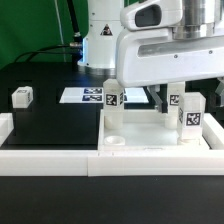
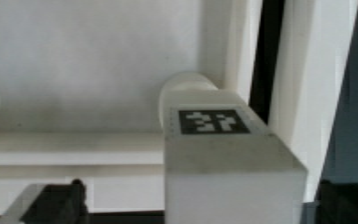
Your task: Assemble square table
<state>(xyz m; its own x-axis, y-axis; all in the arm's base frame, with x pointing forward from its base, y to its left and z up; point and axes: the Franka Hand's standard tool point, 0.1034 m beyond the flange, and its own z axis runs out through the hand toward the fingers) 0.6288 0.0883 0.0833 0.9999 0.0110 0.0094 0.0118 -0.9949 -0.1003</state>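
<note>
While the black counter (image 1: 50,125) carries everything, the white arm (image 1: 165,55) fills the upper right of the exterior view. It hangs over the square slab (image 1: 150,135), which lies flat at the lower right, just behind the long border wall (image 1: 50,157). The marker board (image 1: 88,96) lies at mid-frame beyond it.

Three legs stand upright at the slab. The corner leg (image 1: 113,97) is at its far left corner, and the rear right leg (image 1: 176,100) and front right leg (image 1: 190,117) stand close together under the arm. Whether any is seated I cannot tell. The loose leg (image 1: 22,96) sits alone at the exterior view's left edge, well apart. A round socket (image 1: 113,143) at the slab's near left corner looks empty.

At the wrist, the claw (image 2: 199,206) is spread wide around a tagged leg (image 2: 220,150). The one clear fingertip (image 2: 48,203) stands apart from the leg's side and grips nothing.

The step in hand seems to be taking hold of this leg. Next the claw should close squarely on its flanks and turn it to screw it into the corner socket where it stands.
</note>
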